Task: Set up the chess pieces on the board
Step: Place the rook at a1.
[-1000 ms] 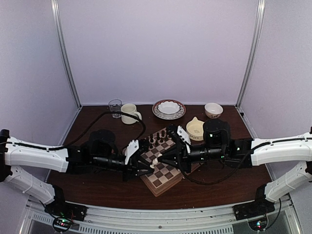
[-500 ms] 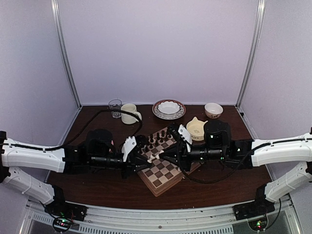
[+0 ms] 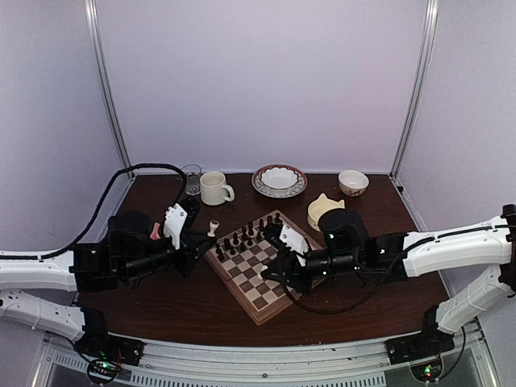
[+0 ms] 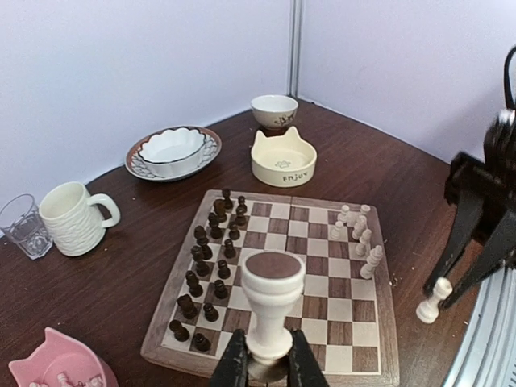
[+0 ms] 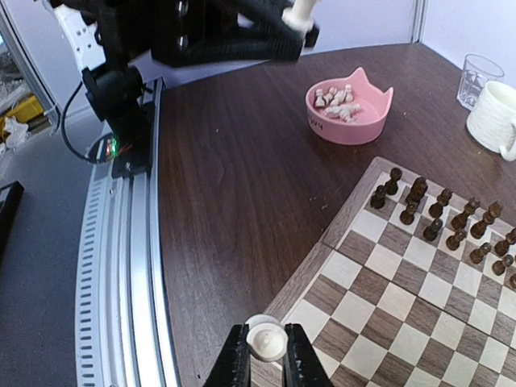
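The board [image 3: 256, 310] lies at mid-table with two rows of dark pieces [image 4: 206, 267] along one side. Several cream-white chess pieces [image 4: 359, 236] stand near the opposite edge. My left gripper [image 4: 264, 364] is shut on the head of a cream-white piece [image 4: 272, 300], held base-outward. In the top view the left gripper [image 3: 207, 230] hangs just left of the board. My right gripper [image 5: 266, 356] is shut on another cream-white piece [image 5: 266, 339] above the board's near rim [image 5: 302, 278]; in the top view the right gripper [image 3: 262, 271] is over mid-board.
A pink cat-shaped bowl [image 5: 348, 105] holding more white pieces sits left of the board, under the left arm. At the back are a glass [image 3: 191, 177], a cream mug [image 3: 214, 188], a patterned plate with a white bowl [image 3: 279, 179], a small bowl [image 3: 352, 182] and a cream cat bowl [image 3: 322, 210].
Both grippers met over mid-board a second ago. The left arm has since drawn back left off the board with a white piece; the right arm has come down a little over the board.
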Available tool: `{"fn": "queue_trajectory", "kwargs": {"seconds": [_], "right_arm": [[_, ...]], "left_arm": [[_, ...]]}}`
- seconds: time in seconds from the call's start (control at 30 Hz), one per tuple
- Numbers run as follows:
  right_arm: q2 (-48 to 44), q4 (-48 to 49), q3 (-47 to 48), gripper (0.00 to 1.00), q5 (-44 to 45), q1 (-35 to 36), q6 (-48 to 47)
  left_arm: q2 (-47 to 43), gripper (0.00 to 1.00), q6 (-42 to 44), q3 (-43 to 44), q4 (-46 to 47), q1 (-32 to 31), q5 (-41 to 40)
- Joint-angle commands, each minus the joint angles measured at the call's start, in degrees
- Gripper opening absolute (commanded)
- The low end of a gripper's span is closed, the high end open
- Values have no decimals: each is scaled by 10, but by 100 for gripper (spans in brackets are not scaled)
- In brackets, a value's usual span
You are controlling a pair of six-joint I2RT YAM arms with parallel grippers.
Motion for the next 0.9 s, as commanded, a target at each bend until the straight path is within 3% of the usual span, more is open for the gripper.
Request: {"fn": "queue_trajectory", "kwargs": {"seconds": [0.0, 0.3, 0.87], "right_arm": [[33, -28, 2, 0, 4, 17, -40], [135, -58, 43, 0, 31, 42, -61], [194, -80, 71, 0, 88, 43, -65]], "left_arm": [[-50, 0, -24, -15, -24, 1, -85], [-109, 0, -36, -36, -41, 0, -96], [-94, 0, -40, -25, -48, 0, -53]]}}
